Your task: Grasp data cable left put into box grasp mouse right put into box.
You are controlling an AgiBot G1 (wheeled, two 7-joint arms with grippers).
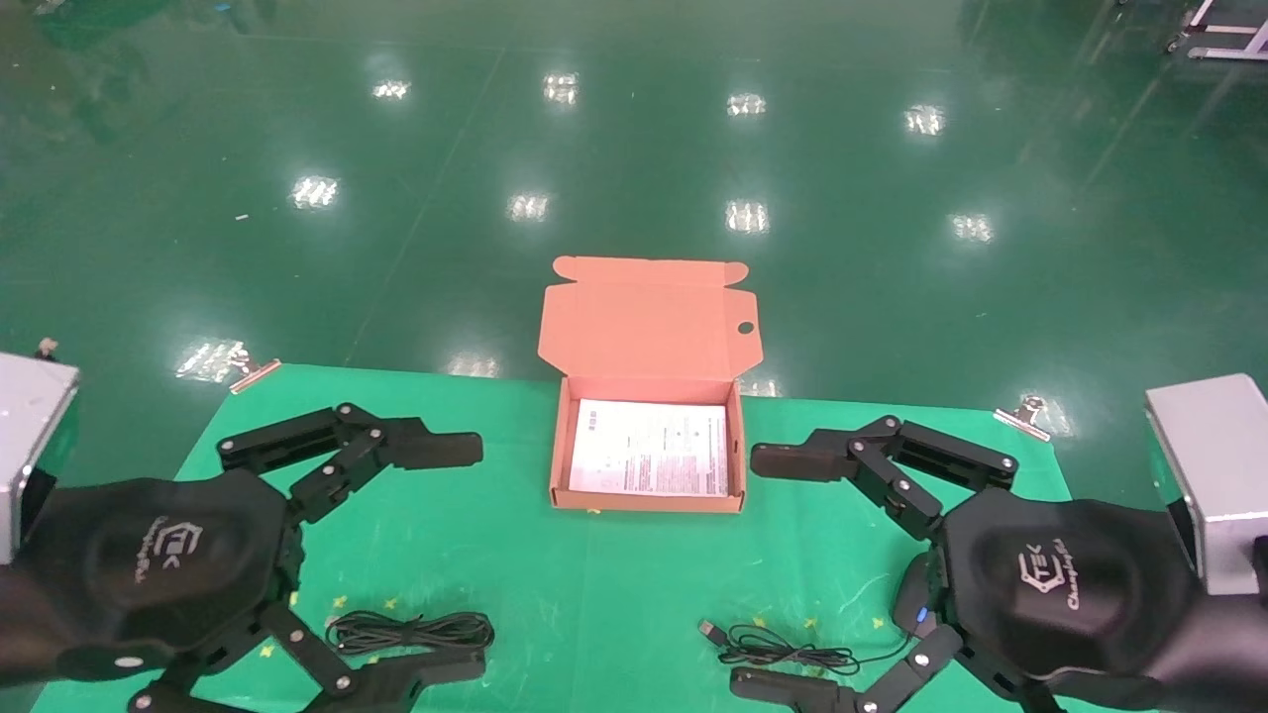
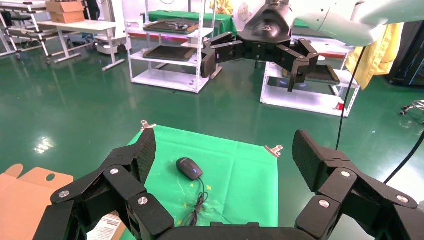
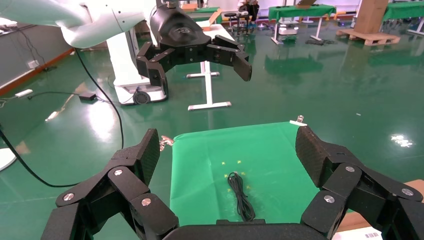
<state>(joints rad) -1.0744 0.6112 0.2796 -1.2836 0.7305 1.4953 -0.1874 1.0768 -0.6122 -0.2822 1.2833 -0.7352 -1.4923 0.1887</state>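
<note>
Left gripper [image 1: 436, 555]: held spread wide above the data cable [image 1: 411, 630].
Box [image 1: 646, 500]: stood open between the arms.
Right gripper [image 1: 783, 574]: spread over the mouse [image 1: 909, 600].
Risk: the cord [image 1: 783, 654] could be snagged on the box rim.

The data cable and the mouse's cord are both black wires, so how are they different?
The data cable is a long narrow coil with no device on it; the mouse cord trails loose to a USB plug. The data cable lies below the left pincer; the mouse lies below the right pincer. Both are thin and black and lie on the green cloth.
</note>
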